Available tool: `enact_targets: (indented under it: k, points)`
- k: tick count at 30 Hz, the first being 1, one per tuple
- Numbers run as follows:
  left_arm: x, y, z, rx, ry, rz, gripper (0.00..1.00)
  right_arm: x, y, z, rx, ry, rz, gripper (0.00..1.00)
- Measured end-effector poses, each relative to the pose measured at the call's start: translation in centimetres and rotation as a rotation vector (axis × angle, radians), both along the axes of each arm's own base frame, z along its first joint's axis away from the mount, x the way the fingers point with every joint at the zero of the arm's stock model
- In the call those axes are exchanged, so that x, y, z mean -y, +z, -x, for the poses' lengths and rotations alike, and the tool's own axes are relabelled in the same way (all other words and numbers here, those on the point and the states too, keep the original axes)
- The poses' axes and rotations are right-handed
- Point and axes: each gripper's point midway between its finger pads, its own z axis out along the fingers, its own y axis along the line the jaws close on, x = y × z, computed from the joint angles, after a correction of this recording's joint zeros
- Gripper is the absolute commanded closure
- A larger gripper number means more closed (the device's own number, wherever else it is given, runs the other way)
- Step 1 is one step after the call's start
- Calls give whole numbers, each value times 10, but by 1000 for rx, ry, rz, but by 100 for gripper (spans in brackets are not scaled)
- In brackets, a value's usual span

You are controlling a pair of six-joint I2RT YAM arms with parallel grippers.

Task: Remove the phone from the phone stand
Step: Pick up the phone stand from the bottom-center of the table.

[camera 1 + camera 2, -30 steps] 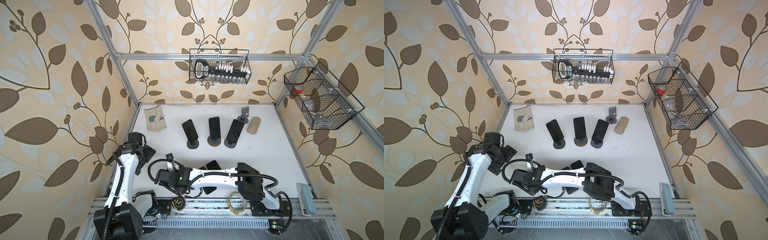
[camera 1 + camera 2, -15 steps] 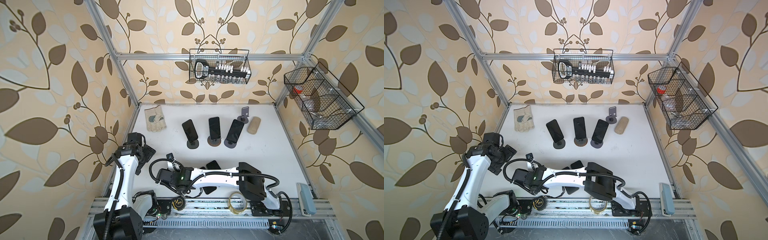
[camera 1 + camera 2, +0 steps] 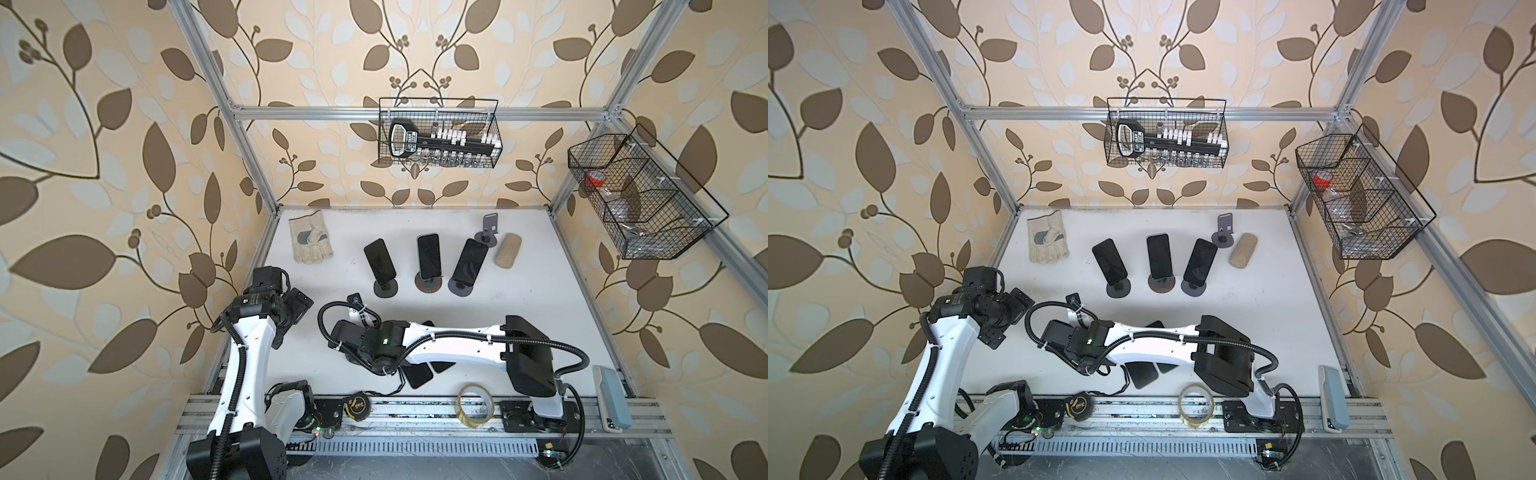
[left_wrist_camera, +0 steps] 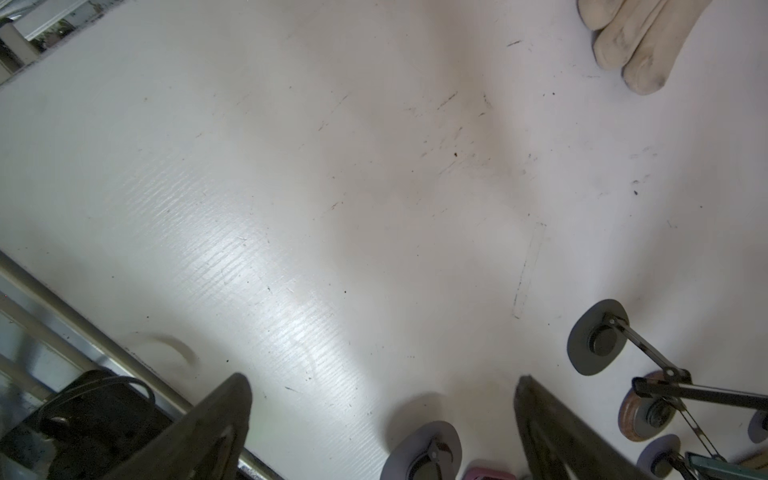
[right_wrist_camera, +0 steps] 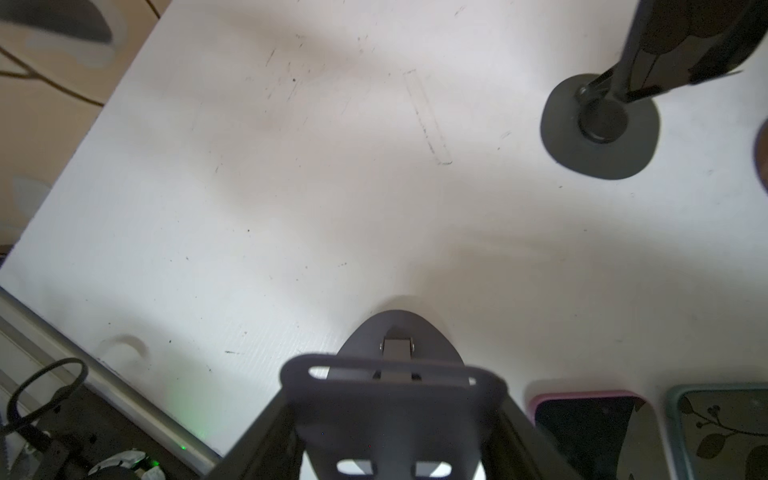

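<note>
The right gripper (image 5: pixel 395 399) pinched the plate of an empty stand (image 5: pixel 399 328) near the front, with two phones (image 5: pixel 586 428) flat just right of it, while three phones (image 3: pixel 428 255) stood propped in the far row, apparently still to lift, and the left gripper (image 4: pixel 382 380) hung spread.

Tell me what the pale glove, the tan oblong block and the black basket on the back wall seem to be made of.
Pale work glove: probably cotton or soft leather, matt; it lies limp, with soiled tips.
Tan oblong block: perhaps cork or sponge, with a grainy, dull face.
Black hanging basket: thin metal wire, likely coated, as an open grid.
</note>
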Motion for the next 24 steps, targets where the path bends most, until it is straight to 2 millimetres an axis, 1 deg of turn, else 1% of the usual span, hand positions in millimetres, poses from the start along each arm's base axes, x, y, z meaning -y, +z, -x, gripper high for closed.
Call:
enact_targets:
  k: [5, 8, 12, 14, 16, 19, 22, 24]
  points:
    - [6, 2, -6, 28, -21, 33, 1, 30, 22, -20, 17, -41, -24, 40]
    - [13, 4, -12, 58, -41, 67, 1, 52, 28, -29, 19, -72, -24, 40]
    - [25, 1, -18, 93, -98, 123, 1, 84, 32, -33, 5, -108, -23, 40]
    - [32, 3, -21, 126, -134, 146, 1, 103, 34, -35, -2, -130, -30, 40]
    - [37, 10, -23, 169, -165, 154, 1, 121, 36, -36, -4, -154, -34, 40]
    - [43, 27, -24, 257, -222, 145, 1, 149, 37, -39, -8, -199, -33, 40]
    - [51, 41, -23, 327, -276, 148, 1, 177, 34, -42, -13, -245, -15, 41]
    - [56, 46, -22, 356, -309, 154, 1, 196, 31, -42, -17, -277, -1, 41]
